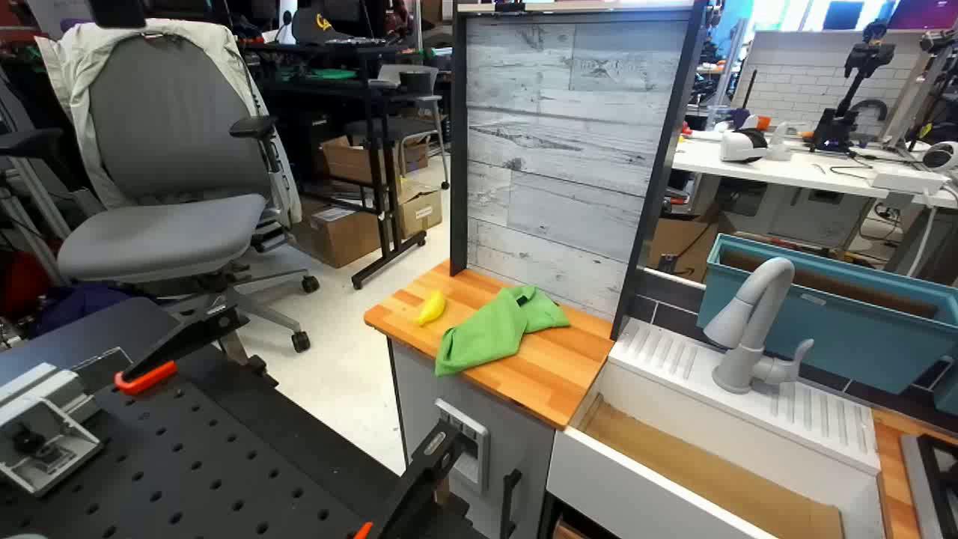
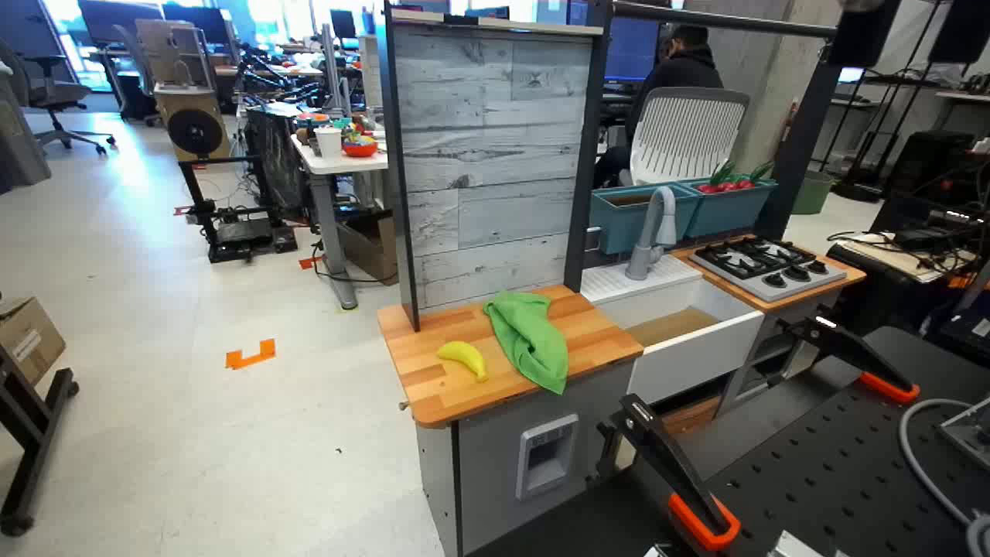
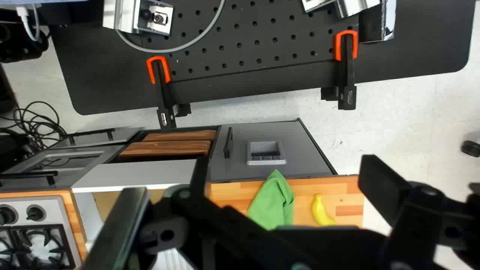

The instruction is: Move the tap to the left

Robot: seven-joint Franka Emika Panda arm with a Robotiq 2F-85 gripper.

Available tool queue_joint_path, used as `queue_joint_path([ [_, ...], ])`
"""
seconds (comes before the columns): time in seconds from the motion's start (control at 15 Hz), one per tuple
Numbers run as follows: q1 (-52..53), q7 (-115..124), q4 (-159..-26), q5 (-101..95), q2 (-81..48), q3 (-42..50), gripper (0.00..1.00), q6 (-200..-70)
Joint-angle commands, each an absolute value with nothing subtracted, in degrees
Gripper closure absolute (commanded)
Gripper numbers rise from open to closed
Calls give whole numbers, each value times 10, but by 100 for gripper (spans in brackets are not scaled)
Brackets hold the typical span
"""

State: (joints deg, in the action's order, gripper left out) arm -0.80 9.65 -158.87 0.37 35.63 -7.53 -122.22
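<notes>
The tap is pale grey, with a thick arched spout and a side handle. It stands upright on the ribbed white ledge behind the sink. Its spout bends forward toward the basin. It also shows in an exterior view, beside the stove. In the wrist view the tap is hidden behind the gripper; only a bit of the ribbed ledge shows. My gripper is open, its fingers wide apart with nothing between them, high above the counter. I cannot make out the gripper clearly in either exterior view.
A green cloth and a yellow banana lie on the wooden counter. A tall panel rises behind it. A blue-grey bin hangs behind the tap. A stove adjoins the sink. Orange-tipped clamps grip the black table.
</notes>
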Motion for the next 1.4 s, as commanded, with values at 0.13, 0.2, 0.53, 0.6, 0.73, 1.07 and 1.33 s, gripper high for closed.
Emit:
queue_joint_path([
  [0.13,-2,102,-1587,-1,351,-68,0,-1227],
  [0.2,-5,107,-1580,-1,340,-68,0,-1230],
  [0.53,-26,114,-1550,-8,275,-55,0,-1268],
  [0.6,-31,113,-1537,-6,253,-48,0,-1282],
  [0.73,-41,109,-1507,-1,206,-33,0,-1305],
  [1.07,-57,83,-1392,24,59,25,0,-1346],
  [1.33,-73,46,-1265,66,-62,67,0,-1335],
])
